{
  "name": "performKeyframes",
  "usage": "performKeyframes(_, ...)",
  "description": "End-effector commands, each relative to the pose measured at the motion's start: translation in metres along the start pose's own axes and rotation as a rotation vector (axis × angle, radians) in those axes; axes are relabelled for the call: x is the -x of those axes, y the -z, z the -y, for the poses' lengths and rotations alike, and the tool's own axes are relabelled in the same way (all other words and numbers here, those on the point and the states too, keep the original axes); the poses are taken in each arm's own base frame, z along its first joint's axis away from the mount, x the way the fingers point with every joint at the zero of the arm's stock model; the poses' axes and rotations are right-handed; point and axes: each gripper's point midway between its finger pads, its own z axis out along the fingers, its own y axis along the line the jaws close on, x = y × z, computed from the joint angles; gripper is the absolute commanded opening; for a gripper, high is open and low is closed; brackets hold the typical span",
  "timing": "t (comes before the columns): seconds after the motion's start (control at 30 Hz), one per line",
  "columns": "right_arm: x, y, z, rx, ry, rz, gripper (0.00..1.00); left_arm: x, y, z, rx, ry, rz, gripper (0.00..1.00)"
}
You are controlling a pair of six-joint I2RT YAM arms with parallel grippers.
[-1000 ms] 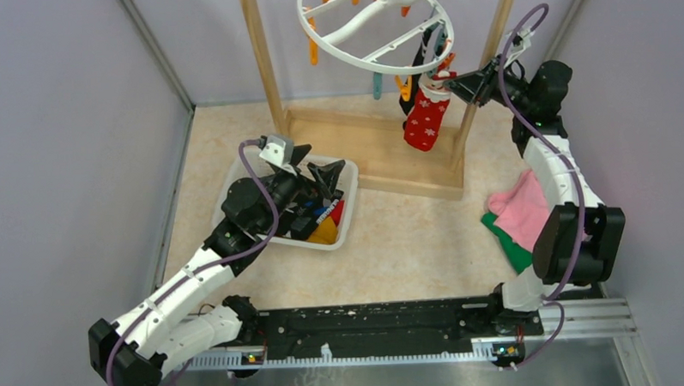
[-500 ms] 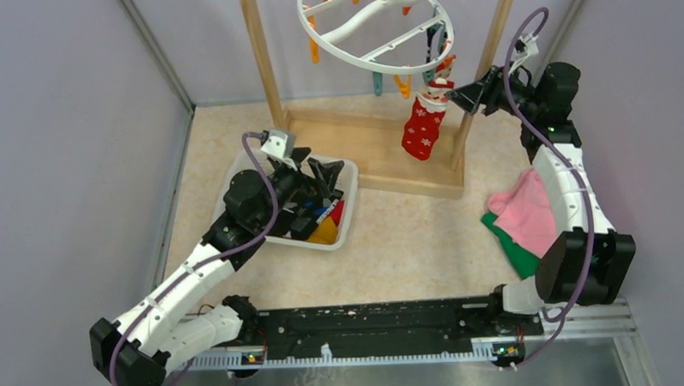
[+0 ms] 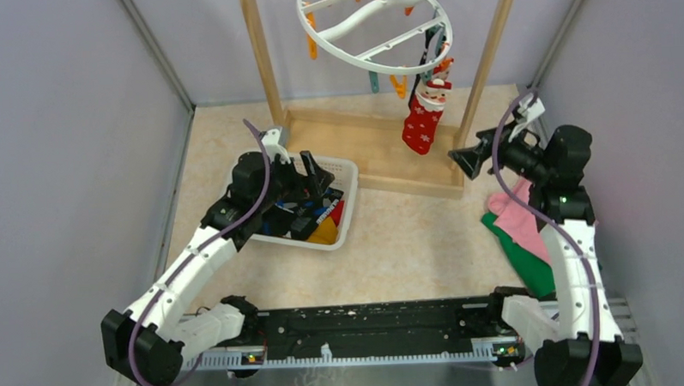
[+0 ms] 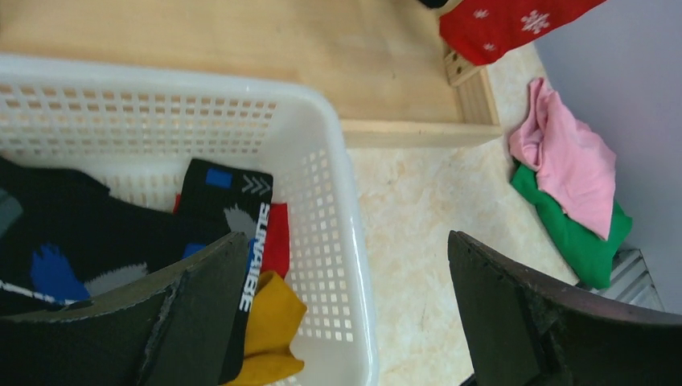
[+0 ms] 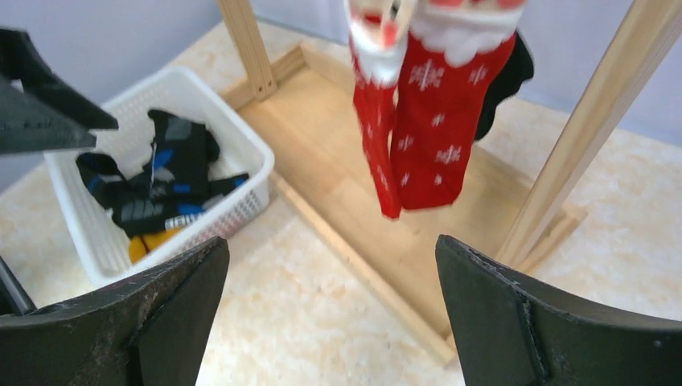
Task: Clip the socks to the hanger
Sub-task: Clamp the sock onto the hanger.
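One red sock hangs pegged below the right rim of the hanger, at the upper centre of the overhead view; a black one hangs behind it, and more socks lie heaped in the white basket, left of centre. The next pick looks to fall to the left gripper. Its fingers are spread wide with nothing between them. In the wrist view one finger hangs over the black sock and the yellow sock, the other outside the basket wall. To do this well, it should probably shift so both fingers clear the wall, then pinch one sock near its cuff, so the tangle stays behind. The left arm stretches from the lower left up to the basket, wrist tipped downward. The right arm stands along the right edge above the pink cloth, its gripper fully spread, empty, aimed left and apart from the red sock.
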Motion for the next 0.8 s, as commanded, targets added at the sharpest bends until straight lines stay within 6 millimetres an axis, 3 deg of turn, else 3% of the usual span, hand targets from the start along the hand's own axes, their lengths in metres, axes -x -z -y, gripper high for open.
performKeyframes(0.0,-0.025,0.024,-0.012,-0.033,0.082,0.005,0.99,-0.011,0.004,-0.001,0.026,0.078,-0.087,0.99)
performKeyframes(0.23,-0.065,0.036,-0.022,-0.054,-0.043,-0.076,0.99,-0.032,0.002,-0.027,0.168,0.154,-0.151,0.98)
performKeyframes(0.57,-0.084,0.038,-0.030,-0.037,-0.141,-0.113,0.99,-0.042,0.013,-0.054,0.274,0.117,-0.108,0.93)
performKeyframes(0.77,-0.098,0.034,-0.037,0.045,-0.149,-0.139,0.99,-0.033,0.015,-0.070,0.358,0.012,-0.117,0.84)
